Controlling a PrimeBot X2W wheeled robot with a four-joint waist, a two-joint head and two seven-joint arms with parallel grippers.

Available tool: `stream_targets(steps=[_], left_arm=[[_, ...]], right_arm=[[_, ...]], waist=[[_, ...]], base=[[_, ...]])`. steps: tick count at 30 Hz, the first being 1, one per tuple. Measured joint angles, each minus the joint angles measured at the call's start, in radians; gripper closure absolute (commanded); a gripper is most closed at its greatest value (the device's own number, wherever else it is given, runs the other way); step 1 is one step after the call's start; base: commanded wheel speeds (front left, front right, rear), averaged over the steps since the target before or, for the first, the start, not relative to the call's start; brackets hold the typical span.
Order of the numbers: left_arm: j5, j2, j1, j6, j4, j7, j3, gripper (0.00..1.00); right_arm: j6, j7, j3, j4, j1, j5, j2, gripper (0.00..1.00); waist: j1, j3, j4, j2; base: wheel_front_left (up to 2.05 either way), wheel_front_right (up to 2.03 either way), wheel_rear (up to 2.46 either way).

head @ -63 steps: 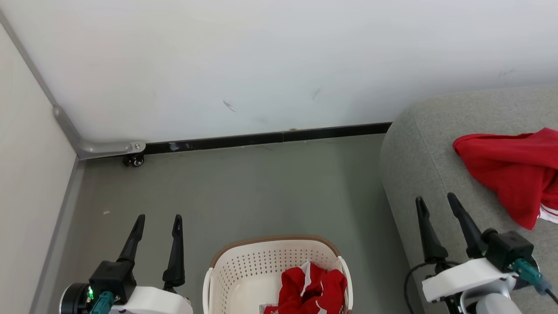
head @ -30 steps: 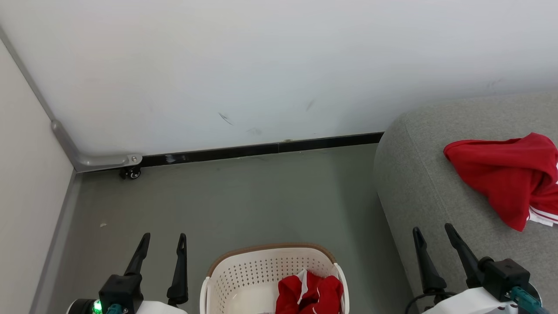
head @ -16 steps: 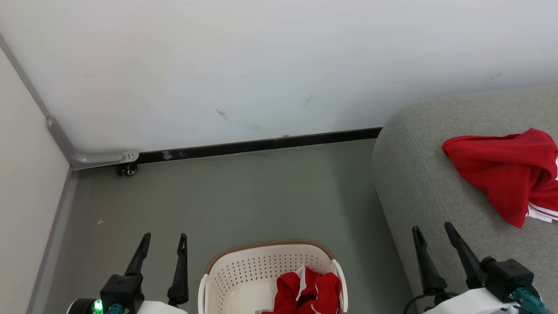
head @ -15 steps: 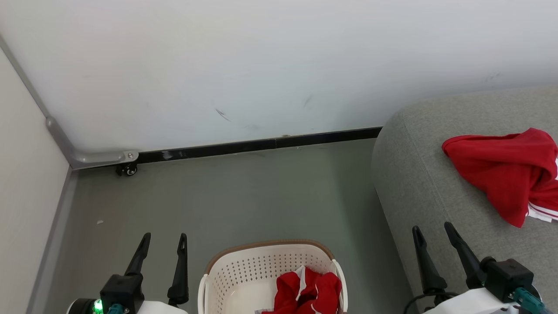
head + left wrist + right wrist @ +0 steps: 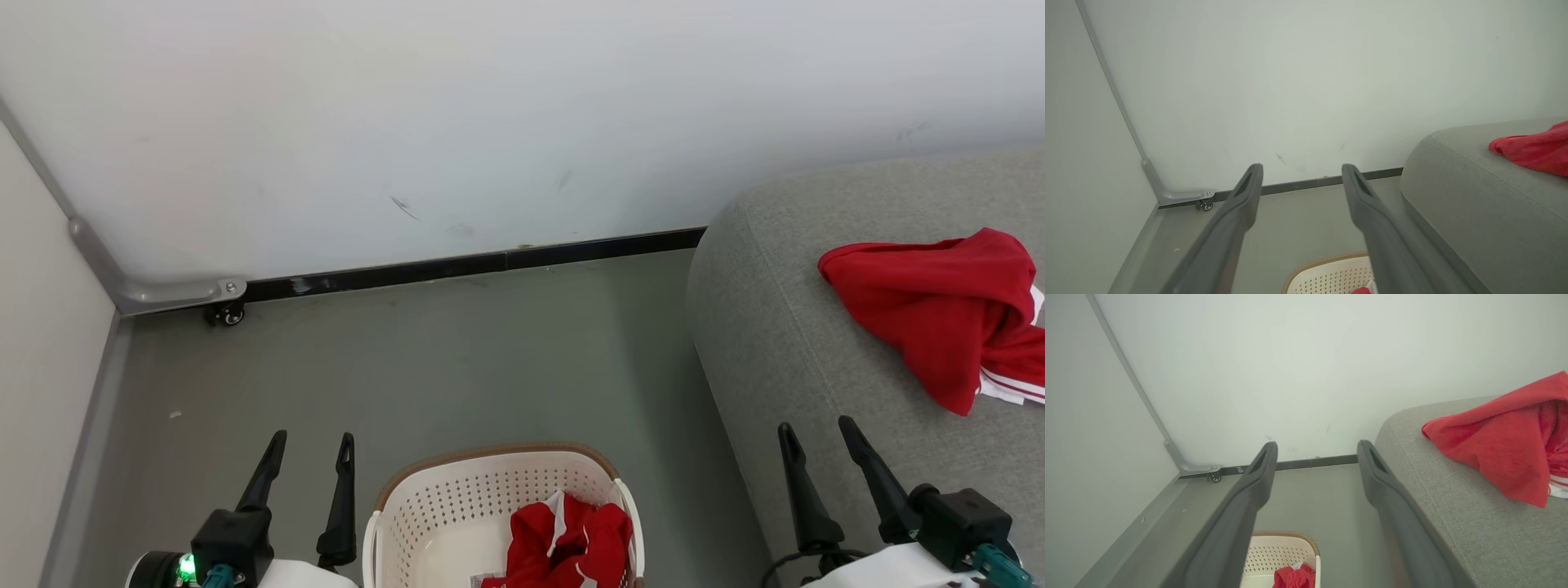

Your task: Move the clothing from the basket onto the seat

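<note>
The cream perforated basket (image 5: 457, 506) with a brown rim sits on the floor at the bottom centre, holding crumpled red clothing (image 5: 571, 545) with white trim against its right side. Another red garment (image 5: 939, 306) lies on the grey seat (image 5: 775, 343) at the right. My left gripper (image 5: 314, 443) hangs open and empty left of the basket. My right gripper (image 5: 816, 429) is open and empty over the seat's left edge. The left wrist view shows the basket rim (image 5: 1327, 265), and the right wrist view shows the basket (image 5: 1282, 555) and the garment (image 5: 1502, 445) on the seat.
A white wall (image 5: 490, 122) with a black baseboard (image 5: 457, 265) closes off the back. A panel (image 5: 41, 343) on a small caster (image 5: 224, 314) stands along the left. Grey floor (image 5: 449, 359) lies between basket and wall.
The head camera has shifted a little, so the whole picture slid left and up. Both grippers stay open and nothing in the scene has moved.
</note>
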Motion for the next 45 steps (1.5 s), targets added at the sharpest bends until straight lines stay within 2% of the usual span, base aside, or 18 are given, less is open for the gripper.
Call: stream_targets(steps=[13, 29, 45], left_arm=[[0.003, -0.002, -0.007, -0.018, 0.011, 0.0, -0.021, 0.0], [0.025, 0.001, -0.032, -0.028, 0.018, 0.0, -0.03, 0.0], [0.075, 0.028, -0.129, -0.08, 0.043, 0.0, -0.102, 0.0]], right_arm=[[0.0, 0.009, -0.028, -0.029, 0.023, 0.002, 0.001, 0.0], [0.0, 0.011, -0.021, -0.063, 0.038, 0.002, 0.002, 0.0], [0.0, 0.017, -0.018, -0.096, 0.037, 0.002, 0.002, 0.0]], waist=[[0.0, 0.009, -0.041, 0.0], [0.0, 0.032, -0.127, 0.0], [0.0, 0.083, -0.178, 0.0]], base=[[0.0, 0.0, 0.0], [0.0, 0.0, 0.0], [0.0, 0.0, 0.0]])
